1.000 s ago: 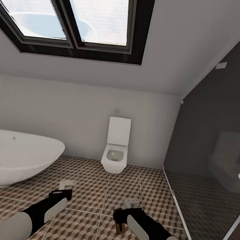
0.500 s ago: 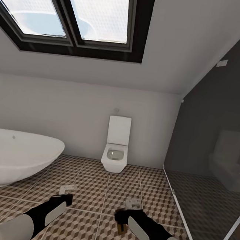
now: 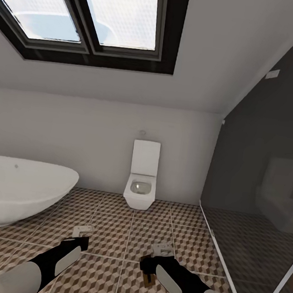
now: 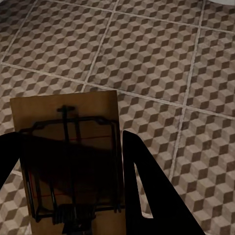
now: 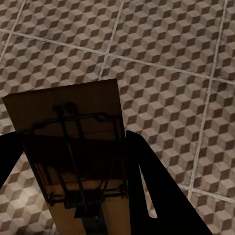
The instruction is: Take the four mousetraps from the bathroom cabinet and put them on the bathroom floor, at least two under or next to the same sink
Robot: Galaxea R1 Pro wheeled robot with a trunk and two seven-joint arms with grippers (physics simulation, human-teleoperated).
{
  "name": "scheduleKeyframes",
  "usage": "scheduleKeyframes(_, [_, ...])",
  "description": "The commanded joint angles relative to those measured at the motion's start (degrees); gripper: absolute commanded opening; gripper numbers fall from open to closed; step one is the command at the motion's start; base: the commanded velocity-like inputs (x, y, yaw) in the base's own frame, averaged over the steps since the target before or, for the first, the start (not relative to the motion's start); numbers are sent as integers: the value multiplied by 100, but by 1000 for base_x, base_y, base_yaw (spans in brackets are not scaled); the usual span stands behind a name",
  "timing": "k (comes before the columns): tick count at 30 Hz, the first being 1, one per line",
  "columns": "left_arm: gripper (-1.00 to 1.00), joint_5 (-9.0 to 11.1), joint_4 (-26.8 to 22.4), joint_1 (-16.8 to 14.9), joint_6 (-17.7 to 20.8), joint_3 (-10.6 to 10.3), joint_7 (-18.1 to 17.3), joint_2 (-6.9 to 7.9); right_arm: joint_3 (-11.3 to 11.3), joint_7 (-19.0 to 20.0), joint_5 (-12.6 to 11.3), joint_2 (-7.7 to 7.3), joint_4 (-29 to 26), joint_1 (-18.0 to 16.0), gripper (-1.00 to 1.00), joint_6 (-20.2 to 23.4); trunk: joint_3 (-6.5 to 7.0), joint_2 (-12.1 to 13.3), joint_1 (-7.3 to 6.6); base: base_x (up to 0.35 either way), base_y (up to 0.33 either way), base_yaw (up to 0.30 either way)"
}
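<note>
Brown-beige cube-pattern tiles, pale grout: the bathroom floor (image 3: 122,235) spreads under both arms. White wall ahead, black-framed skylight (image 3: 93,17) above it. Dark glass shower panel (image 3: 260,187) ahead of the right jaws and off to their outer side. White bathtub (image 3: 18,191) ahead of the left jaws, outer side. White toilet (image 3: 141,182) against the wall, well ahead, roughly between the two jaws.

Left gripper (image 3: 77,239) low over the tiles; wrist view shows jaws pinching a mousetrap (image 4: 71,161), one dark finger (image 4: 147,196) at each long edge, wooden board flat between them, wire parts on its upper face, floor beyond.

Right gripper (image 3: 150,266) also low over the tiles, near the left jaws; jaws pinching a second mousetrap (image 5: 73,156) the same way, board slightly skewed between the fingers. In head view a brown edge of it pokes out under the right jaws. Neither trap touches the floor.
</note>
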Motion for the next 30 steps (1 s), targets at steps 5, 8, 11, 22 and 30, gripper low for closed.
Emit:
scheduleKeyframes(5, [-100,9,-54,-6,35,-47,52,12,31,-50,-68,-1,-62,-9,-100,-1,-98,-208,111,0,0,0])
scheduleKeyframes(8, [-100,9,-110,-14,103,-49,42,11,20,-68,-72,-4,-229,-12,-100,-1,-152,-328,177,0,0,0])
scheduleKeyframes(11, [-100,18,-303,-54,341,-40,82,12,-11,-86,-74,-8,-529,-21,-100,24,-206,-448,243,0,0,0])
scheduleKeyframes(22, [-100,57,-2293,-289,2043,142,1040,62,-679,-316,-92,-474,-2347,-58,-100,849,-367,-809,441,0,0,0])
scheduleKeyframes(30, [-100,29,-2901,-280,2508,430,1465,34,-1242,-342,-78,-658,-2862,-52,-100,1398,-367,-809,441,0,0,0])
